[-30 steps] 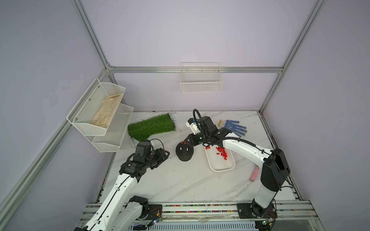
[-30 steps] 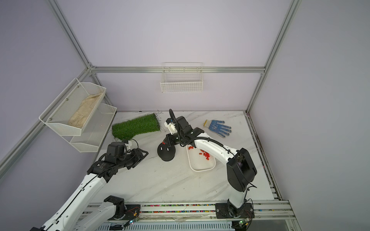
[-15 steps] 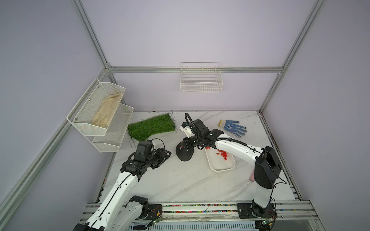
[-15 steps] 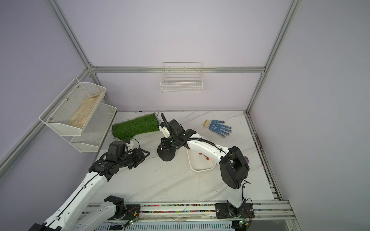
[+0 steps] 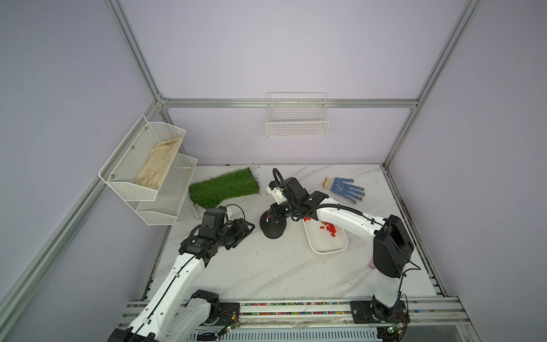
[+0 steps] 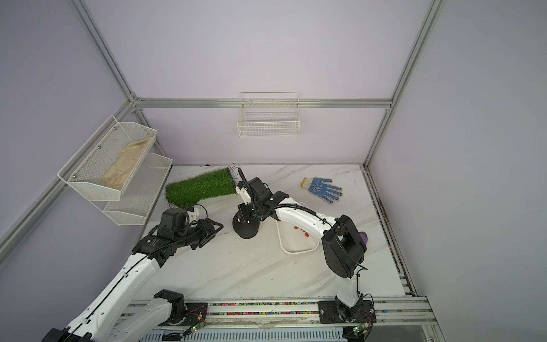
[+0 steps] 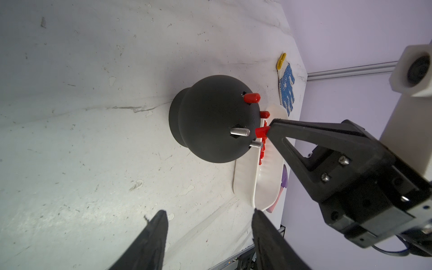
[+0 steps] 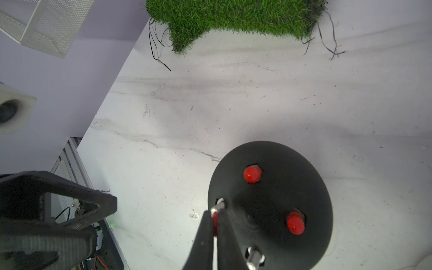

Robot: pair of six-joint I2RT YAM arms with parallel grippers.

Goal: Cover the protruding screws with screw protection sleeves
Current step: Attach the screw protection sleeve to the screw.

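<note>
1. Far left, your wall rack (image 5: 130, 191) held a beige cloth (image 5: 158, 164). The grass mat (image 5: 225, 189) lay beside it on the table (image 5: 266, 272), well apart from the work.
2. Your left gripper (image 7: 208, 211) hung near the black dome (image 7: 205, 121), aimed at it, jaws apart and gripping nothing.
3. The dome stood between your two grippers. Two of its four studs wore fitted sleeves (image 7: 252, 98), and two bare screws (image 7: 240, 131) stuck out.
4. Your right gripper (image 8: 214, 214) was pinched on one red sleeve (image 7: 260, 132), held just off a bare screw's tip and lined up with it.
5. That arm crossed over the white tray (image 5: 328, 250), hiding some of the spare sleeves (image 5: 329, 229).
6. Far right, a blue glove (image 5: 344, 189) lay well apart from the tray.
</note>
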